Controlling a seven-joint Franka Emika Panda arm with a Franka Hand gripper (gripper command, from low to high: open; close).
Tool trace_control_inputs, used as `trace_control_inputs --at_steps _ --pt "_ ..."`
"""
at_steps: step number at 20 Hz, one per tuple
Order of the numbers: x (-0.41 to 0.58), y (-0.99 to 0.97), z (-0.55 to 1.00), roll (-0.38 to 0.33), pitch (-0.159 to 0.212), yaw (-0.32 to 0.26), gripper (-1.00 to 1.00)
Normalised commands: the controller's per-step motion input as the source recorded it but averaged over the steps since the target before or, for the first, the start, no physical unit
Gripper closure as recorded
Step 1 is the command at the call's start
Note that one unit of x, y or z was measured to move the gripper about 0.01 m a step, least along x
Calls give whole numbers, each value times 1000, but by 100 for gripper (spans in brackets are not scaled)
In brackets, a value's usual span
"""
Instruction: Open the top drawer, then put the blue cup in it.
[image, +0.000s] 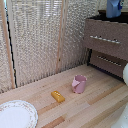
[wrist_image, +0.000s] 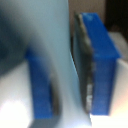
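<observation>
Nearest, a plate (image: 31, 108), a yellow block (image: 58, 96) and a pink mug (image: 79, 84) are sitting untouched on the table (image: 102, 102). Beyond them the top drawer (image: 105, 39) is seemingly standing pulled out, and a blue shape, likely the blue cup (image: 114, 7), is hanging above it, so the placing step appears underway; lowering and releasing would be following. The gripper (wrist_image: 67, 75) is showing blue fingers (wrist_image: 97, 60) flanking a pale blur; I cannot tell its grip
</observation>
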Motion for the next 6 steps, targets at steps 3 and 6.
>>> trace_control_inputs --at_steps 3,6 --pt "187 0 893 84 -29 87 -100" --pt "148 99 955 65 -7 58 -100"
